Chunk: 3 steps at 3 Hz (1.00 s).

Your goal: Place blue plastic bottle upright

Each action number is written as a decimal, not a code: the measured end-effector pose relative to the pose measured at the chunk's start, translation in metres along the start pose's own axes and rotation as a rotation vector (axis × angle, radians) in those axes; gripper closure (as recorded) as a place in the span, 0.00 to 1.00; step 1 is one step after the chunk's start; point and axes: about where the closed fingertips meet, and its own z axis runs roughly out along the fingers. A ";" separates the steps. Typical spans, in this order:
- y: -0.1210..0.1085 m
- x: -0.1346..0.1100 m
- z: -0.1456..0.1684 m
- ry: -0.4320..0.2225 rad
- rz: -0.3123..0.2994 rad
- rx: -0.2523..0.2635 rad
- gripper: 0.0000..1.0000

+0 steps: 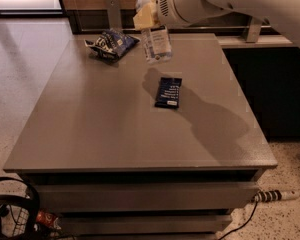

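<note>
The blue plastic bottle [156,43], clear with a white label with blue print, hangs roughly upright in the air above the far part of the grey table [90,129]. My gripper [146,15] is shut on its middle, coming in from the top right on the white arm [230,4]. The bottle's base is clear of the tabletop, and its shadow falls next to the dark packet. The cap shows above the fingers.
A flat dark blue rectangular packet [168,92] lies at mid-table, in front of the bottle. A blue-and-white snack bag [111,42] lies at the far left. Cables [10,204] and a power strip [272,196] lie on the floor by the table.
</note>
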 end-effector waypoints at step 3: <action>0.021 -0.013 0.013 -0.145 -0.193 -0.188 1.00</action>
